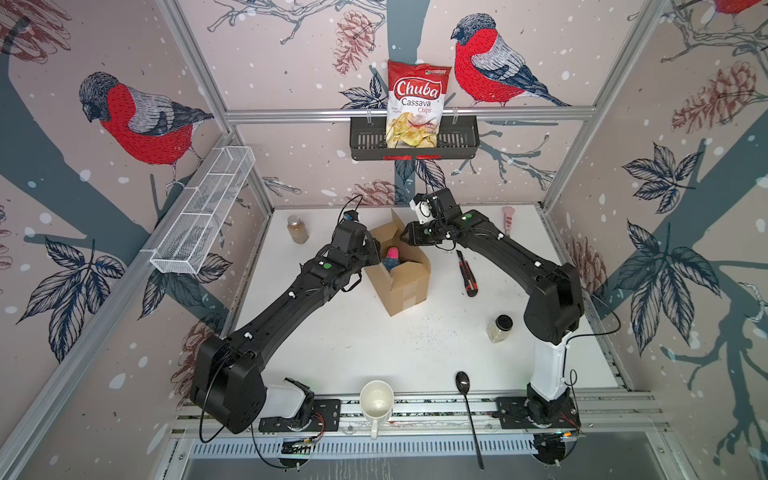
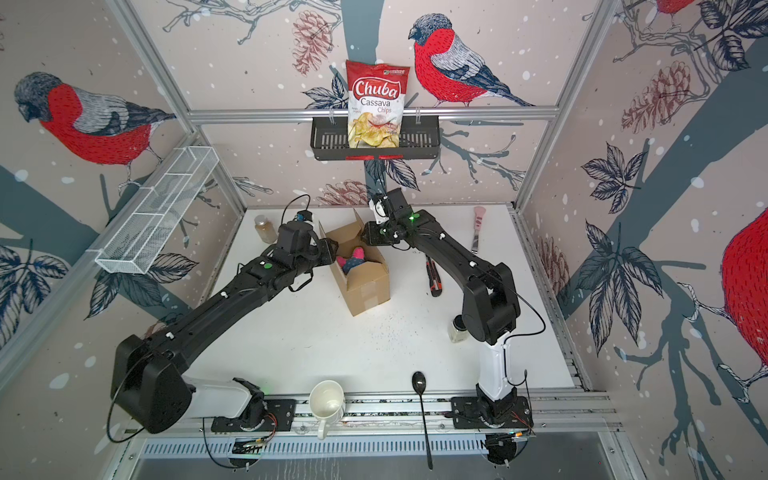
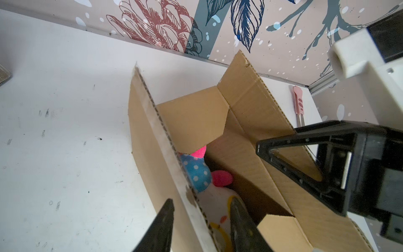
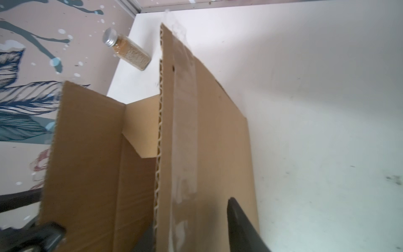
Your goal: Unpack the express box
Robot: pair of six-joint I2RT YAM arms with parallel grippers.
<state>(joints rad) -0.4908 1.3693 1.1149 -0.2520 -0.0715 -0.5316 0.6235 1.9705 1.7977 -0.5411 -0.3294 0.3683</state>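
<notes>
The express box [image 1: 409, 291] stands just above the middle of both top views, on the white counter [image 1: 332, 332]. Its long flaps are up and a soft toy [image 3: 197, 172], pink with blue dotted cloth, lies inside.

In the left wrist view the left hand [image 3: 201, 203] sits astride the left long flap [image 3: 152, 135] at the bottom of the frame. Its fingers are spread, one outside the cardboard and one inside above the toy, with a gap showing on the inner side.

The right hand [image 1: 406, 237] is at the opposite flap [image 4: 207, 131]. One finger lies along the flap's taped face in the lower right of the right wrist view. I cannot tell whether the hand is pinching the cardboard or only bracketing it.

Several things could go wrong from here:
- **Box shifting:** the carton looks light and nothing pins it, so an uneven pull on either flap would likely drag or tip it toward the utility knife [image 1: 467, 274] to its right.
- **Snagging:** the toy's far end is tucked beneath a short inner flap [image 3: 192, 122], so lifting it straight up may catch there and raise the box with it.
- **Collision:** both hands crowd the same narrow opening, and reaching in without the other retreating risks a knock.
- **Flaps closing:** released flaps may spring back over the toy.
</notes>
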